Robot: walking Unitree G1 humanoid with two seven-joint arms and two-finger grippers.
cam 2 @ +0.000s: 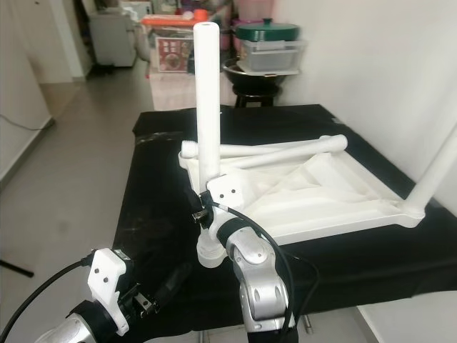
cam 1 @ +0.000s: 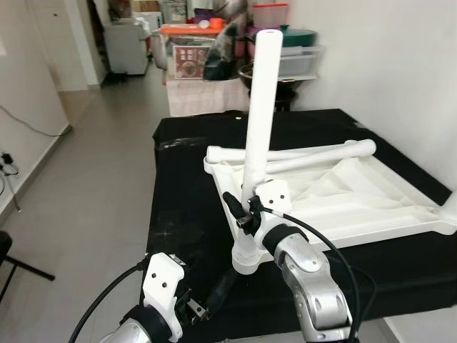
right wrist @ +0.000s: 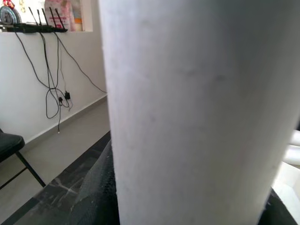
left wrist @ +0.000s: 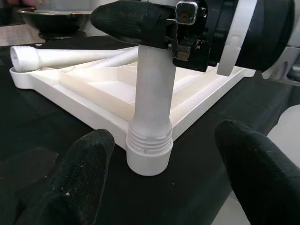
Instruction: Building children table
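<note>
**Upright leg at the tabletop corner: light, stiff, slick plastic**

The white plastic tabletop (cam 1: 371, 207) lies upside down on a black-covered table (cam 1: 186, 214). At its near corner stands a white table leg (cam 1: 258, 107), its threaded base seated in the corner socket (left wrist: 149, 157), leaning slightly. The right gripper (cam 1: 246, 207) is clamped around the leg low on its shaft, just above the threads. The left gripper (left wrist: 154, 187) hovers near the socket with fingers spread wide, holding nothing. Two more legs (cam 1: 321, 153) lie across the tabletop's far side; another stands at the near right corner (cam 2: 435, 171).

The leg looks hollow, light and rigid, with a smooth surface that could slip when twisted. Gripping low, near the threads, looks best for turning; the tabletop may rotate unless braced.
</note>
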